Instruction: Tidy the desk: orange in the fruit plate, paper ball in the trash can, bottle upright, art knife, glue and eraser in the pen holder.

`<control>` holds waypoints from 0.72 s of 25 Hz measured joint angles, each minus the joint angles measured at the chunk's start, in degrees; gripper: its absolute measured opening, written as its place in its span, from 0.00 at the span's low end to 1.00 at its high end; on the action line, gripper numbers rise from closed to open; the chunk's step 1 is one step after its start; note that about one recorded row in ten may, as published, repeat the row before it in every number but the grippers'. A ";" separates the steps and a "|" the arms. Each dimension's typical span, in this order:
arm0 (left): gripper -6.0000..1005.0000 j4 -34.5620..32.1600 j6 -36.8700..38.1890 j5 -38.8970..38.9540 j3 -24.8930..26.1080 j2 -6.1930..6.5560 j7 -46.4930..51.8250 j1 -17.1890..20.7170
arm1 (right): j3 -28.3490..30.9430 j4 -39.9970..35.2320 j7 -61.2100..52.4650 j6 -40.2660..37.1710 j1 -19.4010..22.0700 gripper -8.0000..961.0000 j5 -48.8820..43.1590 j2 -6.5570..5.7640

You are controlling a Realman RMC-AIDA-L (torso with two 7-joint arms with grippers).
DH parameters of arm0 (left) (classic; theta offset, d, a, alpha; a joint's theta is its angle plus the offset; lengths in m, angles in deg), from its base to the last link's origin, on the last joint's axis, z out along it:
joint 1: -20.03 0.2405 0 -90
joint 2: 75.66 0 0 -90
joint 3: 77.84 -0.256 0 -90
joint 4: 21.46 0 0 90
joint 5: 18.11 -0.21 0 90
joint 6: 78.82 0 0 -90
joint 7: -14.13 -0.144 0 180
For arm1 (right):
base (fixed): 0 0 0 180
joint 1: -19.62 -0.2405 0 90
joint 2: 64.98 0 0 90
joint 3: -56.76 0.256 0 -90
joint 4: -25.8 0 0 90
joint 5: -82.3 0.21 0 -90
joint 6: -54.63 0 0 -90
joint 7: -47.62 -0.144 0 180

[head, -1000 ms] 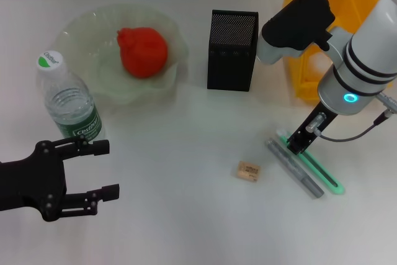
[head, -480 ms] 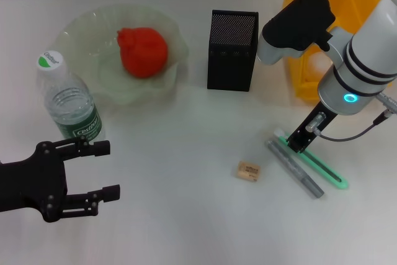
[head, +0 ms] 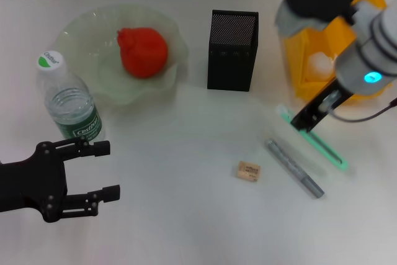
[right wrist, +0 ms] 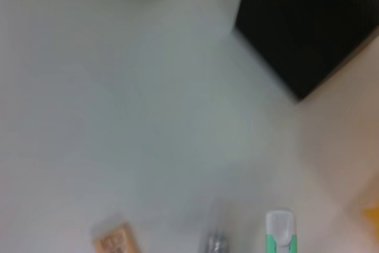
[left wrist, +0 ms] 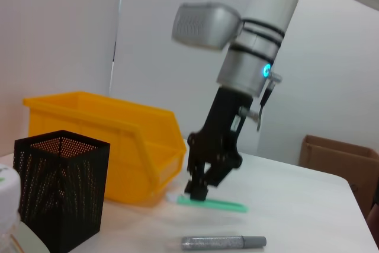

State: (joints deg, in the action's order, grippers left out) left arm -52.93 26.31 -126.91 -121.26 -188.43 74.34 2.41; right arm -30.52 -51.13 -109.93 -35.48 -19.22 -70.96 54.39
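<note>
My right gripper (head: 308,120) is shut on the green art knife (head: 322,147) near one end and holds it just above the table, in front of the yellow trash bin (head: 304,85). The left wrist view shows the grip too (left wrist: 198,192). The grey glue stick (head: 294,168) and the tan eraser (head: 249,171) lie on the table. The black mesh pen holder (head: 232,49) stands behind them. The orange (head: 142,51) lies in the glass fruit plate (head: 84,29). The bottle (head: 67,100) stands upright. A white paper ball (head: 322,63) is in the bin. My left gripper (head: 102,169) is open and empty at the front left.
In the right wrist view the knife's end (right wrist: 279,229), the glue stick (right wrist: 217,244), the eraser (right wrist: 115,238) and the pen holder (right wrist: 308,28) show. A cardboard box (left wrist: 337,158) stands beyond the table's edge.
My right gripper has moved back towards the bin with the green art knife, drawing it away from the glue stick. The left arm has not moved.
</note>
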 joint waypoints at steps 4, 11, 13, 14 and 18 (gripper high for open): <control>0.80 0.03 0.12 0.00 0.00 0.04 0.03 0.08 | 8.36 -9.54 2.94 -2.60 3.16 0.10 5.99 0.09; 0.80 0.09 0.18 -0.01 0.00 0.01 0.08 0.13 | 23.75 -10.47 15.75 5.24 10.87 0.10 37.44 0.10; 0.80 0.10 0.11 -0.01 0.00 -0.07 0.07 0.13 | 25.04 -4.71 23.85 9.03 12.34 0.10 47.04 -0.10; 0.80 0.12 0.08 -0.01 0.01 -0.11 0.06 0.13 | 25.61 -0.82 28.72 10.44 12.71 0.10 51.53 -0.11; 0.80 0.17 0.05 -0.01 0.01 -0.39 0.02 0.27 | 26.83 18.77 48.18 14.82 11.29 0.10 67.60 -0.04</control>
State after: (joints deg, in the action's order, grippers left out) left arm -52.75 26.36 -126.91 -121.26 -188.82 74.36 2.69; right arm -3.68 -32.37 -61.75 -20.66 -7.93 -3.36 54.35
